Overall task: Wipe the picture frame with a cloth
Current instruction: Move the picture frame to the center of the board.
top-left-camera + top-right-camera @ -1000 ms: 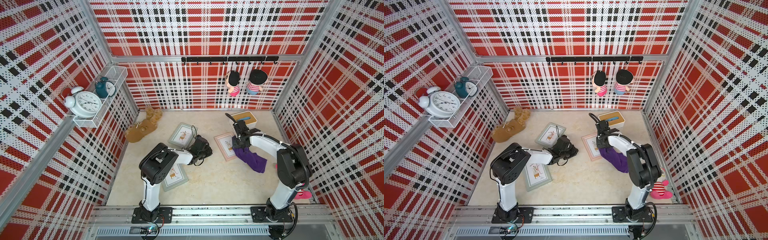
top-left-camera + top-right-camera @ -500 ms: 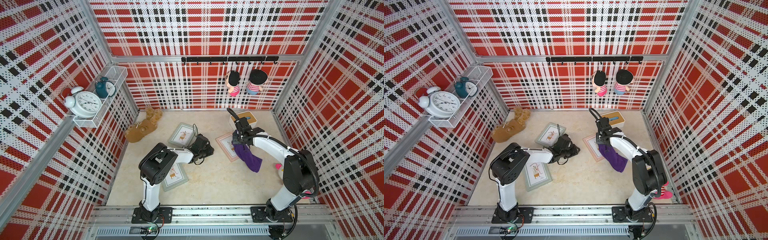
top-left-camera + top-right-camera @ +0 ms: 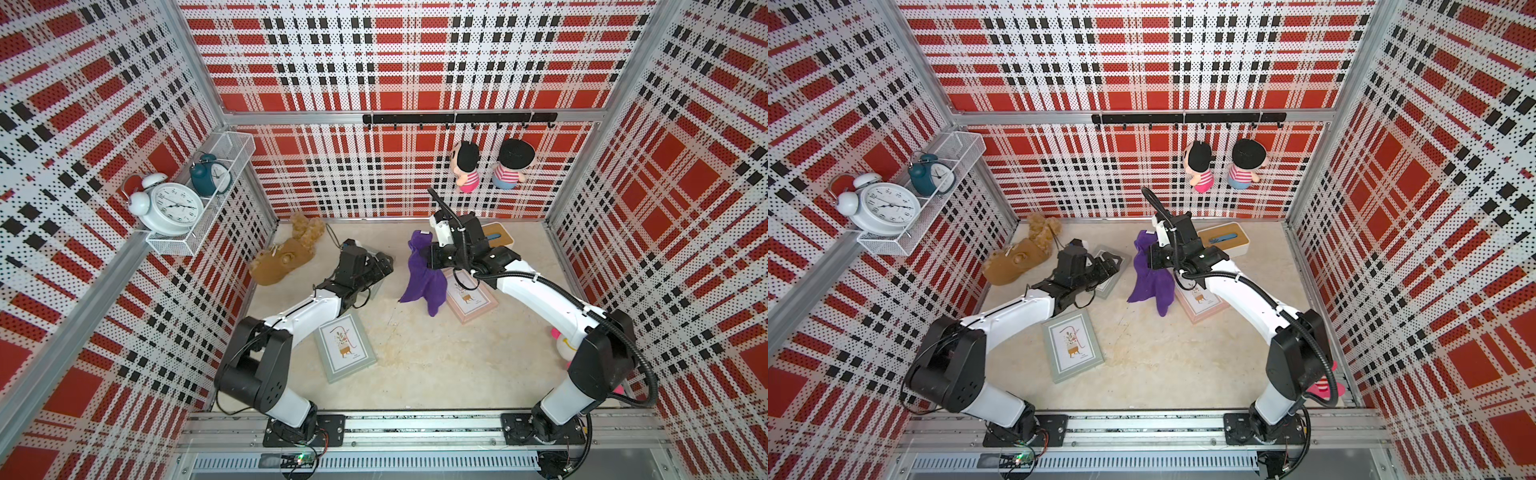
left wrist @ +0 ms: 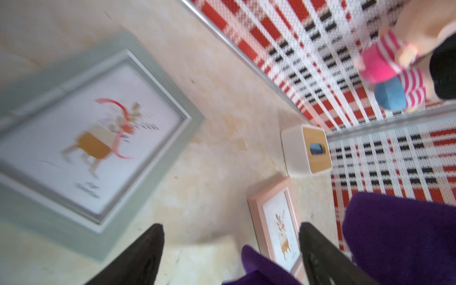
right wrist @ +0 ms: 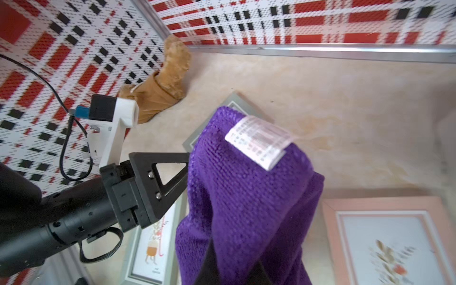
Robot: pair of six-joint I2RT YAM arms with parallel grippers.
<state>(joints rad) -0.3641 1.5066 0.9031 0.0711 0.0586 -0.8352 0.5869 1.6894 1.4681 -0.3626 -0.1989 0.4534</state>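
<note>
The purple cloth (image 3: 422, 276) (image 3: 1150, 278) hangs bunched above the table with my right gripper (image 3: 431, 257) (image 5: 234, 266) shut on its upper part; its white tag (image 5: 259, 142) faces the right wrist camera. Its lower end hangs in the air left of a pink picture frame (image 3: 471, 301) (image 5: 385, 237) lying flat. My left gripper (image 3: 384, 264) (image 4: 232, 228) is open just left of the cloth, holding nothing, above a grey-green picture frame (image 4: 86, 138) (image 3: 1106, 286). A second grey-green frame (image 3: 345, 347) lies nearer the front.
A brown plush toy (image 3: 286, 259) lies at the back left. A white box with a wooden lid (image 3: 496, 237) sits at the back right behind the right arm. A pink-and-white plush (image 3: 563, 343) lies by the right wall. Two dolls (image 3: 467, 166) hang on the back wall.
My right gripper has lifted the cloth off the pink frame and carried it left and back, close to the left gripper. The left gripper has opened wide.
</note>
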